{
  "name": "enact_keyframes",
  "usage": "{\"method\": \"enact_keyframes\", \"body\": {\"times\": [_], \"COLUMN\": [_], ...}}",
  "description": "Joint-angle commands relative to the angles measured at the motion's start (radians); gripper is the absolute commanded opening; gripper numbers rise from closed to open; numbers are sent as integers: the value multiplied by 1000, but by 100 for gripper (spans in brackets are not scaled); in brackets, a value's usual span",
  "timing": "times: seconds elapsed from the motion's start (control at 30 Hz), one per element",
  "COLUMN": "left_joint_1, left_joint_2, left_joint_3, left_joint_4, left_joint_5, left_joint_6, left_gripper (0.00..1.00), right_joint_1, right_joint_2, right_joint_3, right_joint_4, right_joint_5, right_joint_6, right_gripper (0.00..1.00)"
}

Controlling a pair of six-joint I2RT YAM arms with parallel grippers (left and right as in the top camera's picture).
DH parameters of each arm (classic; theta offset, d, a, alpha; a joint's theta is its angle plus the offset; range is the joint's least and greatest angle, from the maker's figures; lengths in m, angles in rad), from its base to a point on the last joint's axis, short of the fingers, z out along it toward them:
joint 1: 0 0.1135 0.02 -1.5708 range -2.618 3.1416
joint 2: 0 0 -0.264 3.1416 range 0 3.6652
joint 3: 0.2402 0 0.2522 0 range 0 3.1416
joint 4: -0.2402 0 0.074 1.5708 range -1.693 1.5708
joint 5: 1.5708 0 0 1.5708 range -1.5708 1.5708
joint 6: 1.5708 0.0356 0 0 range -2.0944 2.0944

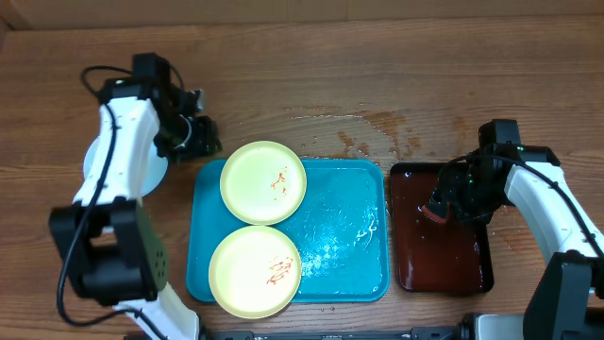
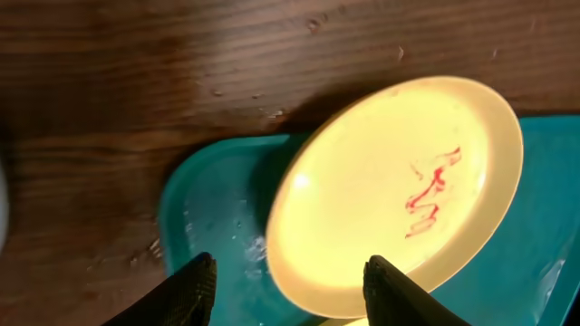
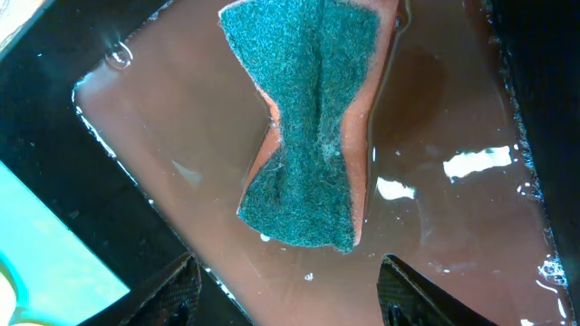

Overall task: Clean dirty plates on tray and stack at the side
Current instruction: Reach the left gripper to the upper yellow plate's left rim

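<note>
Two pale yellow-green plates with red smears lie on the turquoise tray (image 1: pixel 340 236): one at the back left (image 1: pixel 263 181), one at the front left (image 1: pixel 255 270). A pale round shape (image 1: pixel 91 162), perhaps the third plate, lies left of the tray, mostly hidden under my left arm. My left gripper (image 1: pixel 202 138) is open and empty, just off the tray's back left corner. The left wrist view shows its fingers (image 2: pixel 290 290) over the tray corner (image 2: pixel 208 208) and the back plate's edge (image 2: pixel 399 190). My right gripper (image 1: pixel 453 194) is open and empty over a sponge.
A dark red-brown tray (image 1: pixel 472 269) holding water stands right of the turquoise one. A green-faced orange sponge (image 3: pixel 313 118) lies in it (image 3: pixel 453 217), beyond my right fingers (image 3: pixel 290 290). Water is spilled on the wood (image 1: pixel 377 127) behind the trays.
</note>
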Motion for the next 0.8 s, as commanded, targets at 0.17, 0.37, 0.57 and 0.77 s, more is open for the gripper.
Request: {"method": "enact_keyframes", "body": {"times": [0.17,0.37,0.57,0.77], "left_joint_1": [-135,-161,-156,-184], "left_joint_2": [66,67,54,-41], "left_joint_3": [-40,-157,-177,-168], "left_joint_4": [-15,69,92,75], "left_joint_5": [48,-83,-101,-154], "left_joint_6": [159,39,22,23], "left_gripper": [49,45,44,47], "right_joint_1": [2,2,2,2], "right_joint_2": [-6,-6,-6,-6], "right_joint_3": [5,5,5,5], "right_joint_4": [3,-1,-11,-7], "right_joint_5": [-6,-10,-10,-10], "right_joint_6": [1,-23,-33,-33], "right_gripper": [66,69,69,71]}}
